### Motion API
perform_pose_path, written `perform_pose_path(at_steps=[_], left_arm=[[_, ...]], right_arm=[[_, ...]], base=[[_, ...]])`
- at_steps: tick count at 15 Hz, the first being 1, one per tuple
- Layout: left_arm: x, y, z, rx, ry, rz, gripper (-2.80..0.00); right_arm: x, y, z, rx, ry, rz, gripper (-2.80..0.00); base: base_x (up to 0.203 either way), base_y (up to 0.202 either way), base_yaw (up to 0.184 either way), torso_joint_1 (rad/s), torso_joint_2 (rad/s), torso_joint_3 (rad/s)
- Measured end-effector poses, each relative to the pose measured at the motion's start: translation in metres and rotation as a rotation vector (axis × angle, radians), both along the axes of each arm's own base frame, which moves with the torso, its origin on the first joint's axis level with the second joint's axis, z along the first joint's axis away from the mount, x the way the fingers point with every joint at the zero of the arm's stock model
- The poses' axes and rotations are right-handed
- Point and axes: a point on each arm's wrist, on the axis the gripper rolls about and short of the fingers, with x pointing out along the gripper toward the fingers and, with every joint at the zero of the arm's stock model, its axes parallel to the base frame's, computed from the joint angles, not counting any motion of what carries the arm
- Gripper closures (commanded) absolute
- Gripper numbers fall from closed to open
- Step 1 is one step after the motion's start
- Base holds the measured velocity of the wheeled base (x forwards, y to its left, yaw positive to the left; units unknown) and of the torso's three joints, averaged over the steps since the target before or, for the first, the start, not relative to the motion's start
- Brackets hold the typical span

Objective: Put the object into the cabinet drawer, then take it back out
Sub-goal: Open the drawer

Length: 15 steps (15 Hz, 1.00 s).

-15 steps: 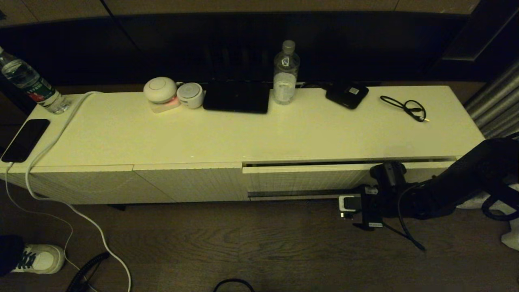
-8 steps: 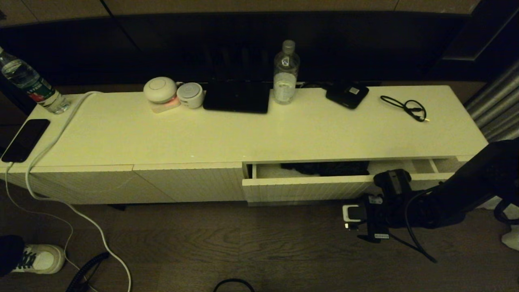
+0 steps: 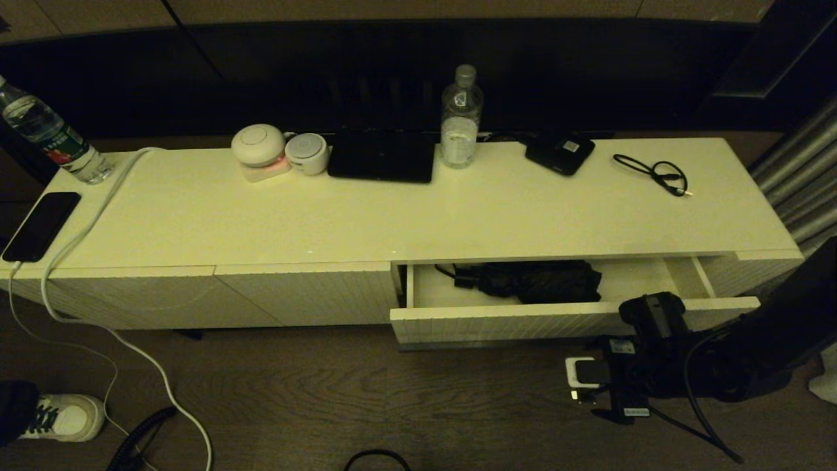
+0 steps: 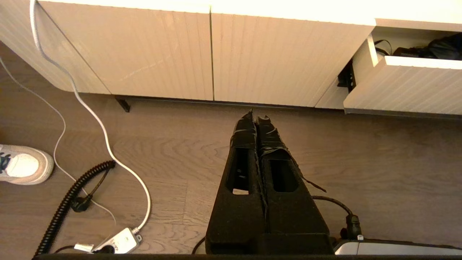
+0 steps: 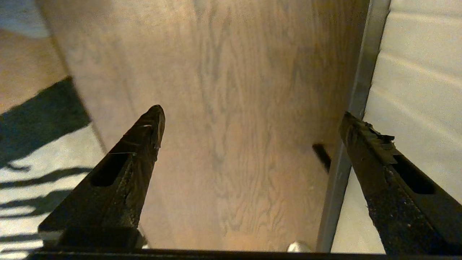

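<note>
Below the cabinet top: wide cream-white ribbed drawer [image 3: 575, 318] open, compact black fabric umbrella [image 3: 533, 280] inside.
Right gripper [image 5: 252, 126]: jaws spread, empty, at the drawer front.
Left gripper [image 4: 257, 117]: closed, parked.
Risk: reaching in, fingers may snag loose fabric.

On the cabinet top [image 3: 418, 216], a clear bottle [image 3: 461, 118] stands at 12 o'clock. A black box [image 3: 560, 154] and a thin cable [image 3: 654, 173] lie at 1 o'clock. A phone [image 3: 40, 226] lies at 9 o'clock, near a second bottle [image 3: 49, 134]. Two round white devices [image 3: 278, 152] sit at 11 o'clock.
</note>
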Motion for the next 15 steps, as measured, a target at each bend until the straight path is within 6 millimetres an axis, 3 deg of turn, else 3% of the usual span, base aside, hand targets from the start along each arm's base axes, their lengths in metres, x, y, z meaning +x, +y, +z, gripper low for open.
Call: perform_pose_path(at_steps=[3, 4, 5, 12, 15], left_arm=[[0.000, 0.000, 0.000, 0.000, 0.000, 0.000, 0.00], [0.000, 0.000, 0.000, 0.000, 0.000, 0.000, 0.00], [0.000, 0.000, 0.000, 0.000, 0.000, 0.000, 0.00], [0.000, 0.000, 0.000, 0.000, 0.000, 0.000, 0.00], [0.000, 0.000, 0.000, 0.000, 0.000, 0.000, 0.00]], right_arm=[[-0.018, -0.002, 0.018, 0.005, -0.027, 0.002, -2.80], [-0.026, -0.003, 0.027, 0.008, -0.041, 0.003, -2.04], [-0.036, -0.004, 0.036, 0.010, -0.053, 0.005, 0.00], [-0.128, -0.020, 0.111, 0.018, -0.054, -0.006, 0.00], [-0.148, -0.024, 0.147, 0.040, -0.047, -0.040, 0.00]], base=[[0.000, 0.000, 0.000, 0.000, 0.00, 0.000], [0.000, 0.000, 0.000, 0.000, 0.00, 0.000], [0.000, 0.000, 0.000, 0.000, 0.00, 0.000], [0.000, 0.000, 0.000, 0.000, 0.00, 0.000], [0.000, 0.000, 0.000, 0.000, 0.00, 0.000]])
